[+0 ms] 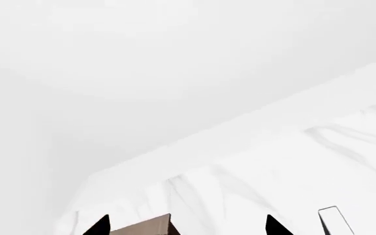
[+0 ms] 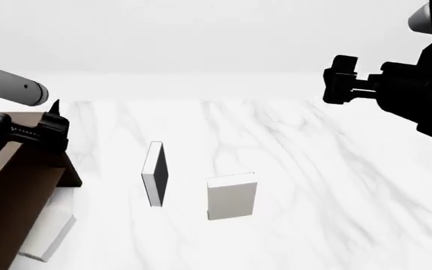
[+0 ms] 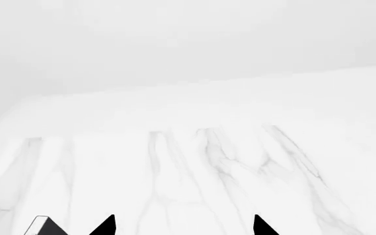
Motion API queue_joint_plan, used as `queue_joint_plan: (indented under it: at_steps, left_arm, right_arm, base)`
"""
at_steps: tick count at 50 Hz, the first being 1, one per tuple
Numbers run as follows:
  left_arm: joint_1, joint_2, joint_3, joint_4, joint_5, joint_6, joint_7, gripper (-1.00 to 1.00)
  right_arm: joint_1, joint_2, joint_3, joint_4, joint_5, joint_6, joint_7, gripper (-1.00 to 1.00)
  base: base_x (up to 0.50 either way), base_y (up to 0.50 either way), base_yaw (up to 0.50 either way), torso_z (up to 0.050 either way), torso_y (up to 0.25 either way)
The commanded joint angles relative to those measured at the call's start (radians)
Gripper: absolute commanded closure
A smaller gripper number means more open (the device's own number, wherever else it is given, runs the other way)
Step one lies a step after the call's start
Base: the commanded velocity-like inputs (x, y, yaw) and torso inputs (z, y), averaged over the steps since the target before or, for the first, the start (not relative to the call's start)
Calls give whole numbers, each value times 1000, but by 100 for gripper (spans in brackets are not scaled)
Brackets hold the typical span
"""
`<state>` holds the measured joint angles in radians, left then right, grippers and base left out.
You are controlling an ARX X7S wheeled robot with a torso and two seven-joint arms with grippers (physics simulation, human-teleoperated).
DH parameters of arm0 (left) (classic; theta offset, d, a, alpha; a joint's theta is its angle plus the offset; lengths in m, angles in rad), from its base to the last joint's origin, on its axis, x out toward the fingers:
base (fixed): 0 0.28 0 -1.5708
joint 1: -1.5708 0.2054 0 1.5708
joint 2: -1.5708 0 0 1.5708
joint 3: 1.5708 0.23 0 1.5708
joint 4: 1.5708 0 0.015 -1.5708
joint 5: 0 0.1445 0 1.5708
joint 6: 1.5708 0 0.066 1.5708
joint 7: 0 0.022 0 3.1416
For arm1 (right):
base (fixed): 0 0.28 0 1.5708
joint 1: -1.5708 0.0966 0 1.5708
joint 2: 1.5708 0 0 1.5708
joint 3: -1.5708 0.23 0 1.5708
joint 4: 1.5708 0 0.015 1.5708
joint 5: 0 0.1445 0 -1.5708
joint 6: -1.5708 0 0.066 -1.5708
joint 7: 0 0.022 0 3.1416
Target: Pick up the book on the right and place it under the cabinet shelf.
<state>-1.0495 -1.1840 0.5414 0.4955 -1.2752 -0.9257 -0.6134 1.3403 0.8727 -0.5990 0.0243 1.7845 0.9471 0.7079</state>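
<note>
The book [image 2: 232, 195], plain light grey, stands upright on the white marble table [image 2: 314, 185] at centre, right of a white book with a black face [image 2: 154, 174]. The dark brown cabinet shelf [image 2: 13, 191] fills the left edge; its corner shows in the left wrist view [image 1: 145, 227]. My left gripper [image 2: 51, 126] hovers over the cabinet's top, open and empty, its tips wide apart [image 1: 188, 227]. My right gripper [image 2: 336, 79] is high at the far right, well above and behind the book, open and empty [image 3: 183, 226]. The book is out of both wrist views.
A flat white book [image 2: 47, 233] lies on the table beside the cabinet at the lower left. A book's edge shows low in the left wrist view [image 1: 335, 220] and in the right wrist view [image 3: 41, 226]. The table's far edge meets a pale wall.
</note>
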Motion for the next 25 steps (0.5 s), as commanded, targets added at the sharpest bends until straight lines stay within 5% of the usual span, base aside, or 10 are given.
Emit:
queue_joint_plan:
  at_steps: [1, 25]
  left_arm:
    - [-51, -27, -46, 18, -33, 0, -2, -100]
    - [18, -185, -146, 53, -109, 123, -20, -100]
  right_arm:
    - [19, 38, 22, -16, 14, 3, 7, -100]
    - [-9, 193, 92, -100, 90, -6, 40, -100]
  base:
    - [0, 0, 0, 0, 250]
    - [0, 0, 0, 0, 250]
